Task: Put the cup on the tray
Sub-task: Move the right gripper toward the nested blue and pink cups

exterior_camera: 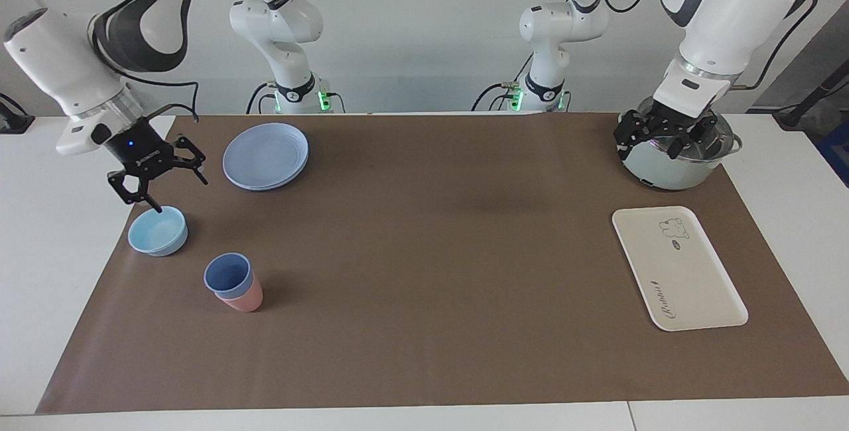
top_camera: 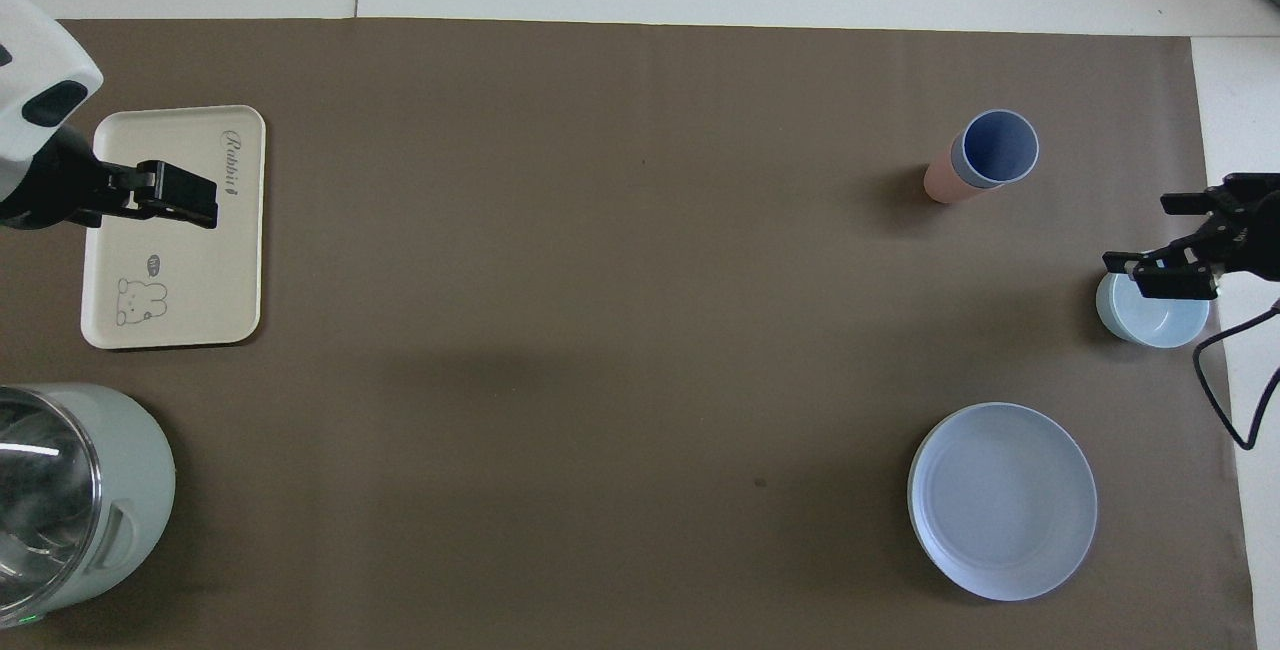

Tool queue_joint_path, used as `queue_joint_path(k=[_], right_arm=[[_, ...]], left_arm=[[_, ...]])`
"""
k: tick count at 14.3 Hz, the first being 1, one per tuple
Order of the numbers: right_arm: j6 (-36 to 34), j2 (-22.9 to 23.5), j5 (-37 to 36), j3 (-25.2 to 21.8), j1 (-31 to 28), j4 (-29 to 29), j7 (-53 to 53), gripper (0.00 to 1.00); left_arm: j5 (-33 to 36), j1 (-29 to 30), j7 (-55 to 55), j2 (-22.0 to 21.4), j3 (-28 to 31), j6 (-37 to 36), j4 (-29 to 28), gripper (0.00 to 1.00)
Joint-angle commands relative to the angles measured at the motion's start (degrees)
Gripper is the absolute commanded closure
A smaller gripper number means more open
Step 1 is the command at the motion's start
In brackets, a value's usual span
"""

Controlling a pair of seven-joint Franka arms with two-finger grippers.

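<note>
The periwinkle-blue cup (exterior_camera: 227, 273) stands upright, nested inside the salmon-pink cup (exterior_camera: 243, 299), toward the right arm's end of the table; it also shows in the overhead view (top_camera: 996, 148). The cream-white tray (exterior_camera: 690, 278) lies flat and bare at the left arm's end, and shows in the overhead view too (top_camera: 200, 260). My right gripper (exterior_camera: 169, 192) is open and empty, in the air over the light-blue bowl, apart from the cups. My left gripper (exterior_camera: 663, 139) is open and empty, raised over the pot and tray area.
A light-blue bowl (exterior_camera: 158, 232) sits nearer to the robots than the cups. Stacked round blue plates (exterior_camera: 265, 156) lie nearer still. A pale green pot (exterior_camera: 670, 172) with a glass lid stands nearer to the robots than the tray. A brown mat (exterior_camera: 431, 252) covers the table.
</note>
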Motion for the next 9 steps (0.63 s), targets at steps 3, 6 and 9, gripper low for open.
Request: queue_joint_path(k=[3, 6, 9], right_arm=[[3.4, 8.5, 19.6, 0.5, -2.1, 0.2, -19.9, 0.00], [5.2, 12.3, 29.5, 0.5, -1.6, 0.3, -27.7, 0.00], [4.0, 16.3, 36.8, 0.5, -2.1, 0.7, -37.3, 0.00]], left_arm=[[0.7, -0.5, -0.1, -1.4, 0.4, 1.5, -1.7, 0.00], [0.7, -0.3, -0.1, -1.4, 0.4, 1.8, -1.8, 0.00], [0.7, -0.4, -0.5, -1.4, 0.3, 1.8, -1.9, 0.00]])
